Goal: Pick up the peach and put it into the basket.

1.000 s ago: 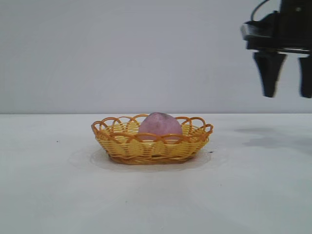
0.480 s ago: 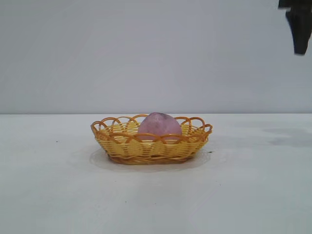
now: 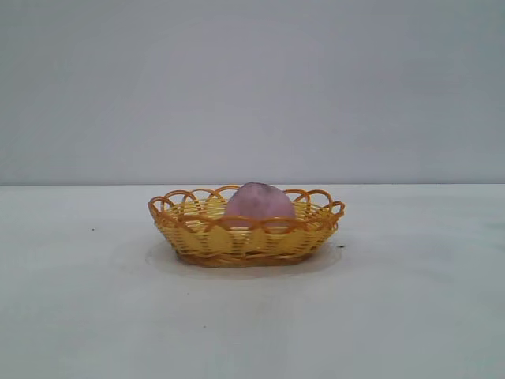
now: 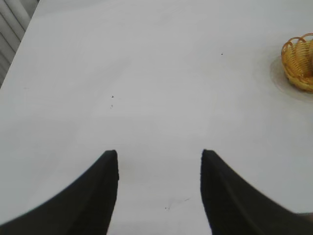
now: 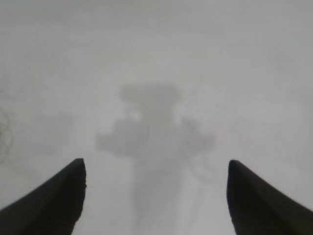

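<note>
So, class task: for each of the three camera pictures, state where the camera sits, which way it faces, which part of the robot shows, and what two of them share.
Exterior view: level with the table, facing the basket with the peach in it; no arm shows.
Left wrist view: on the left arm, angled down over bare table; left gripper open and empty.
Right wrist view: on the right arm, looking steeply down at its own shadow; right gripper open and empty.
Shared: the basket shows in the exterior and left wrist views.
</note>
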### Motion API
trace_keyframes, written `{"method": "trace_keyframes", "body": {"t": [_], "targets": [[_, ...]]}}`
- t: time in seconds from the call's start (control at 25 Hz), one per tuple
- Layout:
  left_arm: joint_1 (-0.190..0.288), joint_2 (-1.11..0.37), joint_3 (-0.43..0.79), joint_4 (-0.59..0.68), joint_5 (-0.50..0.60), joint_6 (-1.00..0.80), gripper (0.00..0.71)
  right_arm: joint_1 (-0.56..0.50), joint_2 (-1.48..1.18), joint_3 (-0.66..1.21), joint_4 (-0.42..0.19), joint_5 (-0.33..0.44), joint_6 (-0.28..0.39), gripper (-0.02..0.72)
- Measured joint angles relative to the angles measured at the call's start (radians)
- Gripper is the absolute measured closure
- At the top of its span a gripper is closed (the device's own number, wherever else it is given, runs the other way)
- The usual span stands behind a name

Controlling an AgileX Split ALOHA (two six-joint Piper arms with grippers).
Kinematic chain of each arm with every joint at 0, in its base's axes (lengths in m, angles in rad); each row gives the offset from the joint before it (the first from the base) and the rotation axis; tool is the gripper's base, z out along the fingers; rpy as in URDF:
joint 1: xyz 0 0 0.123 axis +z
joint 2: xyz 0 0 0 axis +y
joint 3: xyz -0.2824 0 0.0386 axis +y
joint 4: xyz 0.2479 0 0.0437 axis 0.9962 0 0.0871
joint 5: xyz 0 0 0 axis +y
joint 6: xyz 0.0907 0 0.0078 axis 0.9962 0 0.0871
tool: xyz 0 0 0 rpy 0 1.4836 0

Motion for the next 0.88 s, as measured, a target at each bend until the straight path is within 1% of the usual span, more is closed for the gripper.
{"method": "trace_keyframes", "body": {"t": [0.12, 0.24, 0.4, 0.56, 0.72, 0.88], "targets": [[0.000, 0.000, 0.000, 0.000, 0.000, 0.000, 0.338, -0.010, -0.100, 0.067, 0.028, 0.002, 0.000, 0.165], [0.000, 0.000, 0.000, 0.000, 0.000, 0.000, 0.338, -0.010, -0.203, 0.137, 0.043, 0.005, 0.000, 0.165], [0.000, 0.000, 0.000, 0.000, 0.000, 0.000, 0.338, -0.010, -0.344, 0.235, 0.039, 0.009, 0.000, 0.165], [0.000, 0.000, 0.000, 0.000, 0.000, 0.000, 0.338, -0.010, -0.515, 0.372, 0.037, 0.007, 0.000, 0.165], [0.000, 0.000, 0.000, 0.000, 0.000, 0.000, 0.338, -0.007, -0.717, 0.537, 0.037, -0.027, 0.000, 0.165], [0.000, 0.000, 0.000, 0.000, 0.000, 0.000, 0.338, 0.047, -0.888, 0.706, 0.028, -0.038, 0.000, 0.165]]}}
